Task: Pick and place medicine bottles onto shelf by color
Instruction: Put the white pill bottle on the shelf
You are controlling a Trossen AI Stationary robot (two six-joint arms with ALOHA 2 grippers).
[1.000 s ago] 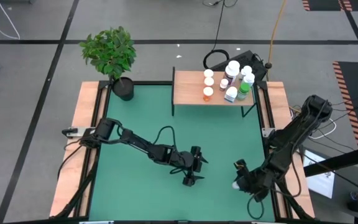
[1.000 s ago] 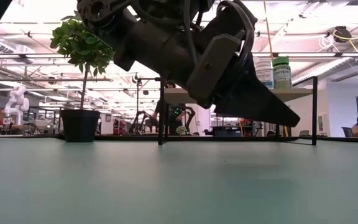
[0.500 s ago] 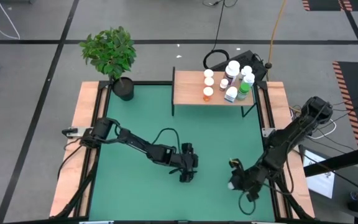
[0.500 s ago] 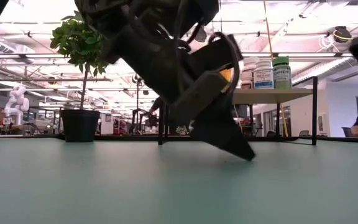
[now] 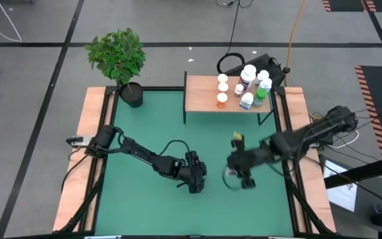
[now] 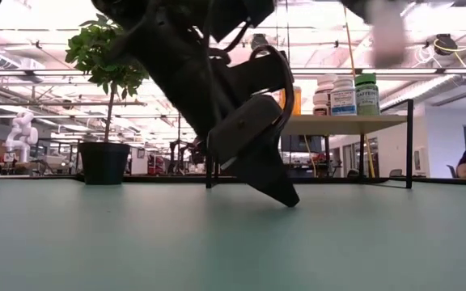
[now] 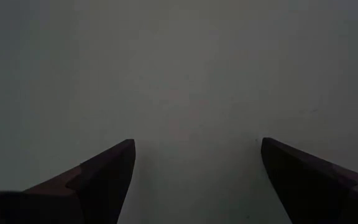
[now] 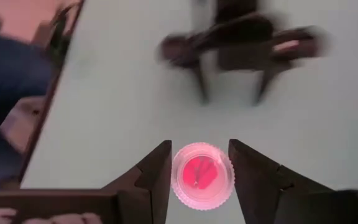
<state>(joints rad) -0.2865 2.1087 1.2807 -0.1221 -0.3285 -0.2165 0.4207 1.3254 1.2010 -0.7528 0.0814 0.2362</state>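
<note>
On the shelf (image 5: pixel 204 99), at the bench's (image 5: pixel 144 133) far edge beside the potted plant (image 5: pixel 119 60), we count about nine medicine bottles (image 5: pixel 247 85) clustered toward its end away from the plant; where they overlap we cannot separate them cleanly. Another bottle (image 8: pixel 202 175), seen from above with its pink-lit cap, sits clenched between the right end effector's (image 8: pixel 199 163) fingers, out over the bench near the shelf. Its label is hidden. Our left end effector (image 5: pixel 194 180) hangs released near the bench's middle, grasping nothing.
</note>
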